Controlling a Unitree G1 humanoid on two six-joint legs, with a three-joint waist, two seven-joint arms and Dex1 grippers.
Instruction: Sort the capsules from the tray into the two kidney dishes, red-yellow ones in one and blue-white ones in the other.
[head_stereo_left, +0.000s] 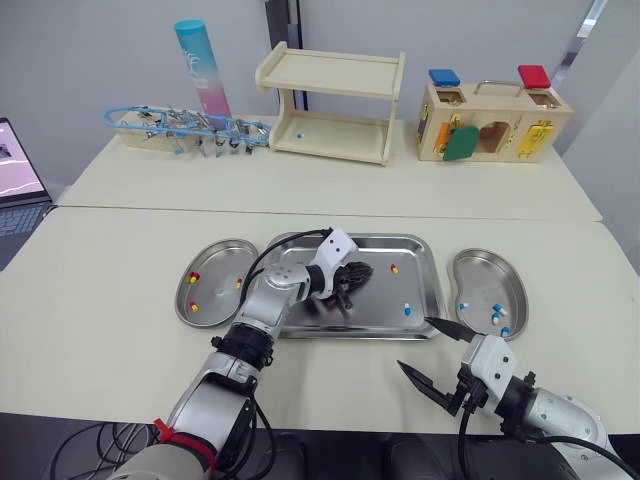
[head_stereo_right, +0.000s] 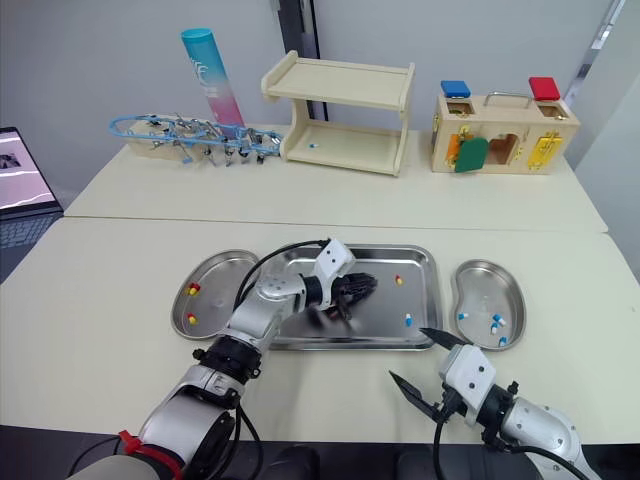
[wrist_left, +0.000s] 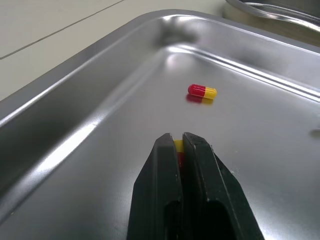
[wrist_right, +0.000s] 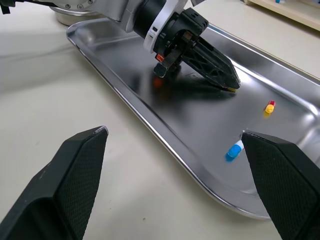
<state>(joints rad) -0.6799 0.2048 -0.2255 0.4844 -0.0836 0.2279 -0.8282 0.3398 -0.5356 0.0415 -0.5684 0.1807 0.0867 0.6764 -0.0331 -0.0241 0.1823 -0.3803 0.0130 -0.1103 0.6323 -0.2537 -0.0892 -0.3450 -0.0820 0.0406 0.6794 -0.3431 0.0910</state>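
A steel tray (head_stereo_left: 300, 333) lies in the middle of the table. My left gripper (head_stereo_left: 362, 272) is low inside it, shut on a red-yellow capsule (wrist_left: 178, 148) that peeks out between the fingertips. A second red-yellow capsule (wrist_left: 202, 92) lies loose just beyond it, and a blue-white capsule (head_stereo_left: 407, 309) rests near the tray's right front corner. The left kidney dish (head_stereo_left: 222, 258) holds three red-yellow capsules (head_stereo_left: 194, 277). The right kidney dish (head_stereo_left: 482, 262) holds blue-white capsules (head_stereo_left: 497, 314). My right gripper (head_stereo_left: 416, 344) hangs open over the table in front of the tray's right corner, holding nothing.
At the back stand a wooden shelf (head_stereo_left: 330, 100), a wooden lock box (head_stereo_left: 495, 125), a blue rack of clips (head_stereo_left: 185, 128) and a tall pink-teal tube (head_stereo_left: 203, 75). A laptop (head_stereo_left: 15, 190) sits at the far left edge.
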